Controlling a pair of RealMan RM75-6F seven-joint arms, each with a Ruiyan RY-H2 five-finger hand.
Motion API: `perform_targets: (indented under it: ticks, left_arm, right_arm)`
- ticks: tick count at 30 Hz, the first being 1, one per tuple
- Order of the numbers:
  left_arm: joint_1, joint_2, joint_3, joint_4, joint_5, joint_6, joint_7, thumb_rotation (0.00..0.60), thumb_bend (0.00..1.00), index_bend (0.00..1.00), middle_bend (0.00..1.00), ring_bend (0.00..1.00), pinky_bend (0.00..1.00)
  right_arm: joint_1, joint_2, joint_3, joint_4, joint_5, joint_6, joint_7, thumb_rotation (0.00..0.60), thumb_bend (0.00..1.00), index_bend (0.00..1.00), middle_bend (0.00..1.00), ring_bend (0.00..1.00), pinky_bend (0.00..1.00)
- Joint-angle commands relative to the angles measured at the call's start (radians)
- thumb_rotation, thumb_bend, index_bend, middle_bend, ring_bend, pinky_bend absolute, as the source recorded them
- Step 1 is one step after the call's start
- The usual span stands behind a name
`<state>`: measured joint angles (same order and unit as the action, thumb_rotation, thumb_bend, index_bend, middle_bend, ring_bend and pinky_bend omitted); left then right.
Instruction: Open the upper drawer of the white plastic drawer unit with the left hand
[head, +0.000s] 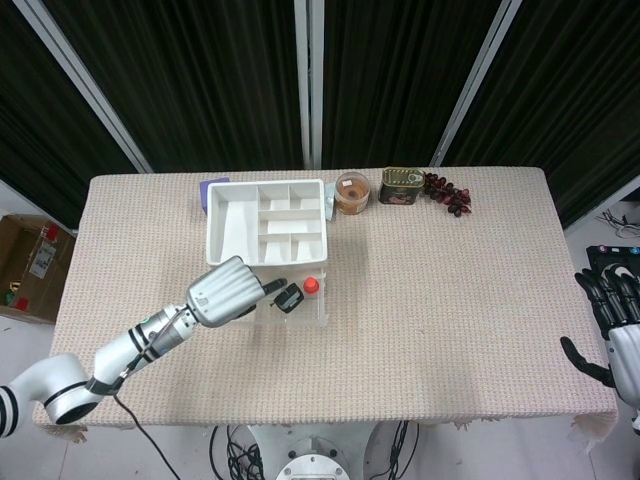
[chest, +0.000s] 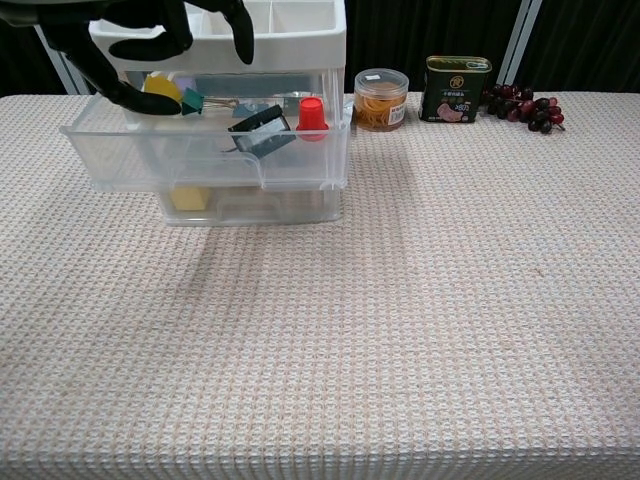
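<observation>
The jar, can and grapes sit right of the drawer unit.

Bright, even overhead light, sharp focus, soft shadow beside the drawer unit

Obstacles for you: drawer unit, its upper drawer pulled out over the tabletop; jar, tin and grapes along the far edge. Passage: bare tabletop right of the unit and in front.
</observation>
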<state>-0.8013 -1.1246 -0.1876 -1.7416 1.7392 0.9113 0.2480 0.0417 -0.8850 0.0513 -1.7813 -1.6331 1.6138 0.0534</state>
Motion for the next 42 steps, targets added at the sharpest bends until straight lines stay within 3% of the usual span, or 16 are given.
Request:
perform_targets:
  ticks: [1, 30, 42]
  left_arm:
    - [-0.016, -0.018, 0.003, 0.021, -0.007, -0.007, 0.017, 0.600, 0.24, 0.31, 0.83, 0.95, 1.00]
    - [-0.141, -0.118, 0.039, 0.090, -0.072, -0.097, 0.128, 0.600, 0.23, 0.34, 0.84, 0.95, 1.00]
    - [-0.130, -0.120, 0.056, 0.088, -0.109, -0.069, 0.179, 0.600, 0.42, 0.50, 0.84, 0.95, 1.00]
  right_arm:
    - [-0.001, -0.004, -0.001, 0.000, 0.002, -0.001, -0.002, 0.600, 0.23, 0.00, 0.09, 0.00, 0.00]
    - [-0.015, -0.027, 0.001, 0.024, 0.028, -0.012, 0.016, 0.600, 0.23, 0.00, 0.09, 0.00, 0.00]
    - [-0.011, -0.034, 0.003, 0.041, 0.033, -0.022, 0.036, 0.600, 0.23, 0.00, 0.09, 0.00, 0.00]
